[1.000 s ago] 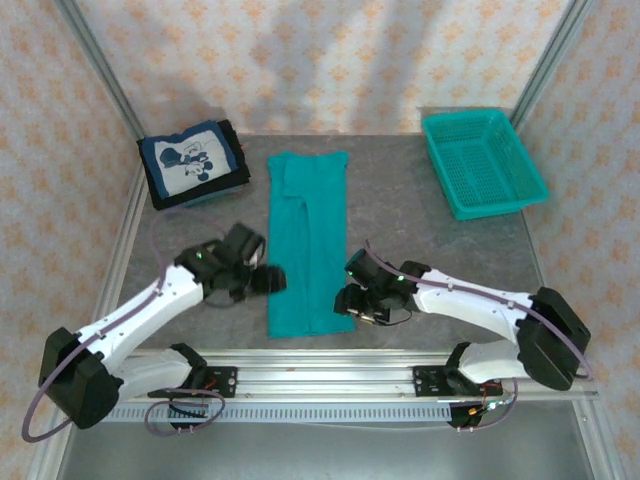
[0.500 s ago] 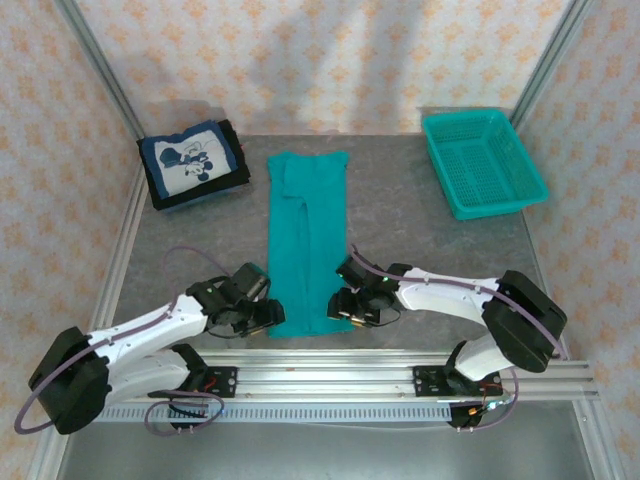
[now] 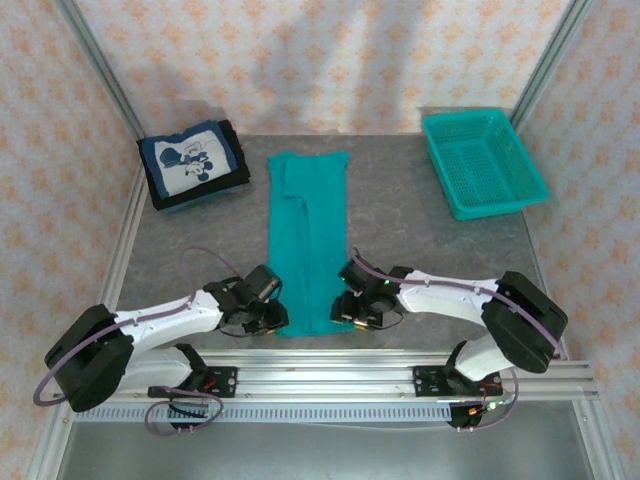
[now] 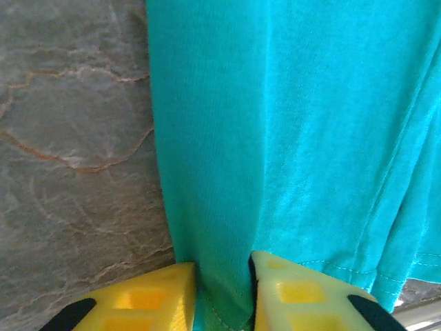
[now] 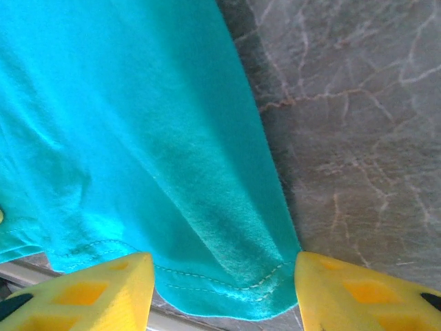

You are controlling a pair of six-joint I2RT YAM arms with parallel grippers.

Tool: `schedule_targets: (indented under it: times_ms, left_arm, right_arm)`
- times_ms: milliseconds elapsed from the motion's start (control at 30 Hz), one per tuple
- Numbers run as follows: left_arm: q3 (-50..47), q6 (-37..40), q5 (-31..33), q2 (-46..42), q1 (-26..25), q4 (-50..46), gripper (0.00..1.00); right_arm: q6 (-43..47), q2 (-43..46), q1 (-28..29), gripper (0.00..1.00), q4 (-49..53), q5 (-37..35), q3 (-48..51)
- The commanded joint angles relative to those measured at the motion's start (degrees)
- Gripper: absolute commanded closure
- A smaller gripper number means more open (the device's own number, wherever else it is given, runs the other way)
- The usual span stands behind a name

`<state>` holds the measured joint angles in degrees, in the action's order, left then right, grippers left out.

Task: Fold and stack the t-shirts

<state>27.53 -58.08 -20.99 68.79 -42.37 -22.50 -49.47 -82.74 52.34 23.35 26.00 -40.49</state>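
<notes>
Left claw (image 4: 222, 276) closed in, pinching teal shirt (image 4: 289, 138) hem; right claw (image 5: 224, 265) straddling it

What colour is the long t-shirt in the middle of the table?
Teal t-shirt, best in the left wrist view.

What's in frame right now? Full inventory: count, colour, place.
teal t-shirt: 1, teal, folded into a long strip, table centre, hem at the near edge
folded t-shirt stack: 1 stack, navy cartoon-print shirt on top of black cloth (number beneath unclear), far-left corner
mesh basket: 1, teal plastic, far-right corner
table: 1, grey marbled
left arm: 1, white and black, near left; jaws pinching the teal t-shirt's near-left hem corner
right arm: 1, white and black, near right; jaws open, straddling the near-right hem corner
</notes>
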Motion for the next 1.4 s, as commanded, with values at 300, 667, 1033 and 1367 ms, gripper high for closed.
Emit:
schedule_targets:
  times_ms: [300,667,1033,1367]
  left_arm:
    - [-0.8,0.0,0.5,0.2,-1.0,-0.2,0.87]
    - [-2.2,-1.2,4.6,-12.4,-1.0,-10.3,0.91]
    - [3.2,-0.9,6.2,-15.9,-0.8,-14.8,0.92]
    - [17.3,8.5,1.8,-5.6,10.5,-18.1,0.93]
  right_arm:
    - [-1.8,-3.4,0.2,0.65,-3.6,-0.3,0.4]
    - [-5.9,4.3,1.0,1.0,1.2,-4.2,2.1]
    - [-5.0,5.5,2.0,1.0,9.2,-5.7,-6.4]
    - [6.2,-3.5,-5.3,1.0,20.5,-5.8,-22.7]
